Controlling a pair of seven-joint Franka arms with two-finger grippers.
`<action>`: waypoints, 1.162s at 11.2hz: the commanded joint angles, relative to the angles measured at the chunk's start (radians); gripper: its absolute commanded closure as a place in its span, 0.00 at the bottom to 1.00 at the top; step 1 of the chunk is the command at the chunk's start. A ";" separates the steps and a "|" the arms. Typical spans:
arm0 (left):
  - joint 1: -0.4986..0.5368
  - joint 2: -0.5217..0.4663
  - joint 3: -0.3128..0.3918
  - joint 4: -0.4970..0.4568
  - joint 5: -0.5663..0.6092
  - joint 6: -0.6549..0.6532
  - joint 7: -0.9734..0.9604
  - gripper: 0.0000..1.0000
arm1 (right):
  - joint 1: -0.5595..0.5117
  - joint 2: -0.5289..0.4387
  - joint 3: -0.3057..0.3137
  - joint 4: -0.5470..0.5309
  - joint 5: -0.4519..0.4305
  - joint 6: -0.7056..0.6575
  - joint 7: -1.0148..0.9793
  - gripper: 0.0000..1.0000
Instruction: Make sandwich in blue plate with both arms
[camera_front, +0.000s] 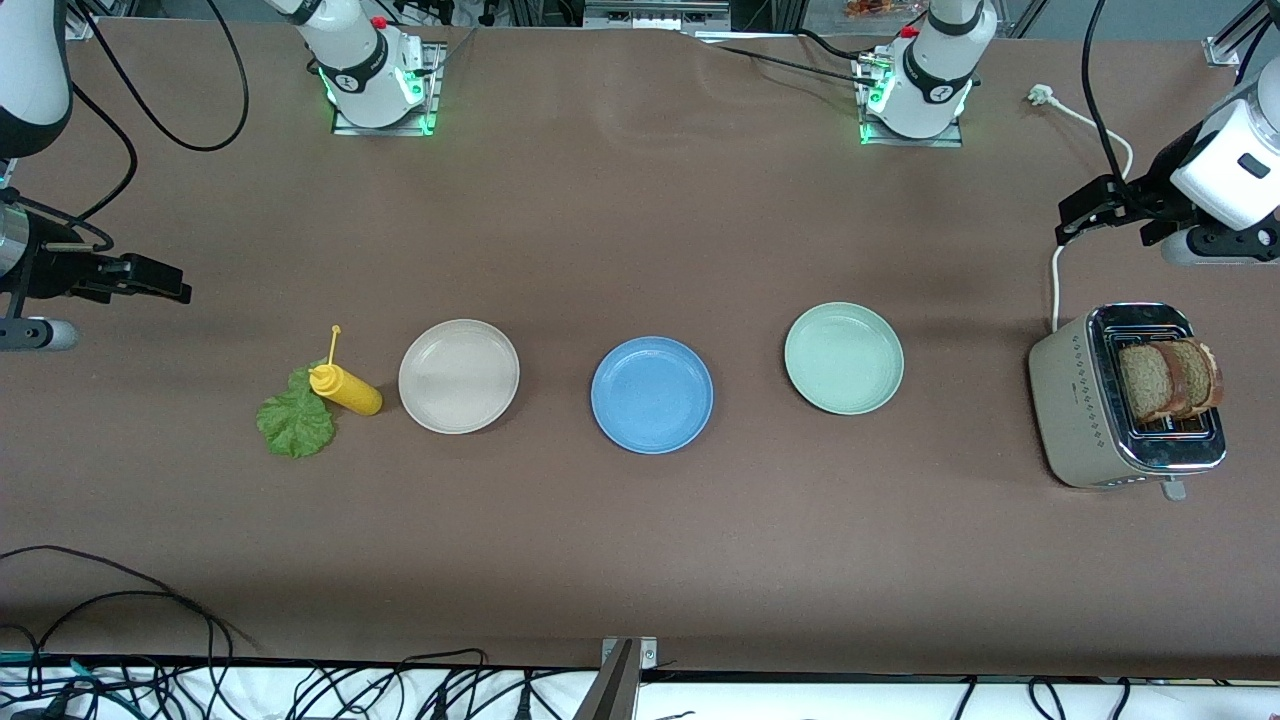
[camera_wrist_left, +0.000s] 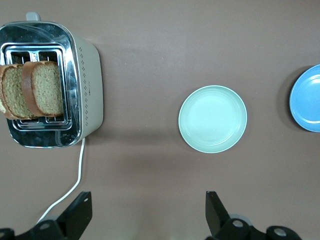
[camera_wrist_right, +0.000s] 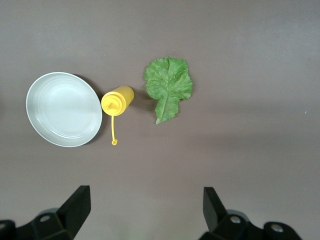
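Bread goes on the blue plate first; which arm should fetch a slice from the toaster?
Left. The left gripper hangs open at the toaster's end, where two bread slices stand in the slots. The right gripper waits open at the lettuce end. The blue plate holds nothing.

Yellow bottle (camera_wrist_right: 118, 99) stands between beige plate (camera_wrist_right: 63, 109) and lettuce leaf (camera_wrist_right: 168, 85).

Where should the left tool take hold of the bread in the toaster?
Grip the upper edge of one bread slice where it stands clear of the toaster slots, coming straight down from above. The slices stand on edge, so the open left tool should close across a slice's flat faces, probably the easier one.
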 joint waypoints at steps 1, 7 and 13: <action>0.002 -0.006 0.001 0.022 -0.017 0.005 0.011 0.00 | -0.001 -0.006 -0.002 0.012 0.015 -0.006 0.012 0.00; 0.005 -0.003 0.002 0.027 -0.015 0.004 0.017 0.00 | -0.001 -0.006 -0.002 0.012 0.015 -0.006 0.012 0.00; 0.005 0.012 0.028 0.030 -0.015 0.005 0.023 0.00 | 0.000 -0.005 0.004 0.012 0.015 -0.004 0.015 0.00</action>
